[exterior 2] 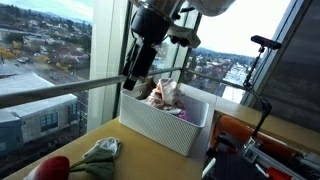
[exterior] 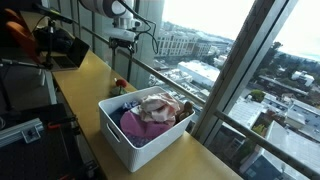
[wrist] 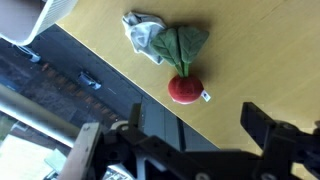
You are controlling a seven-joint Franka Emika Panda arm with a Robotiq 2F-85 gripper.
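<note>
I have the claw (wrist: 172, 128) hanging above the wooden table (wrist: 262, 48), jaws spread wide and holding nothing. Directly below it in the wrist view lies a red plush radish (wrist: 181, 86) with green cloth leaves, close to the window-side edge of the table. In an exterior view it shows at the near end of the table (exterior 2: 50, 168), well apart from the white plastic bin (exterior 2: 160, 126) heaped with crumpled cloths. A crumpled grey-and-white cloth (wrist: 142, 30) touches the tips of the leaves.

I judge the radish light and soft. It should squash under the pads rather than slip, and nothing about it looks fragile. The leaves are floppy and would probably let the toy swing and sag if pinched. The round bulb is the firmest part, so I would close across its middle, jaws on either side. The small tag beside the bulb is too flimsy to hold. The cloth sits near enough to be snagged if the claw came down on the leaf end.
</note>
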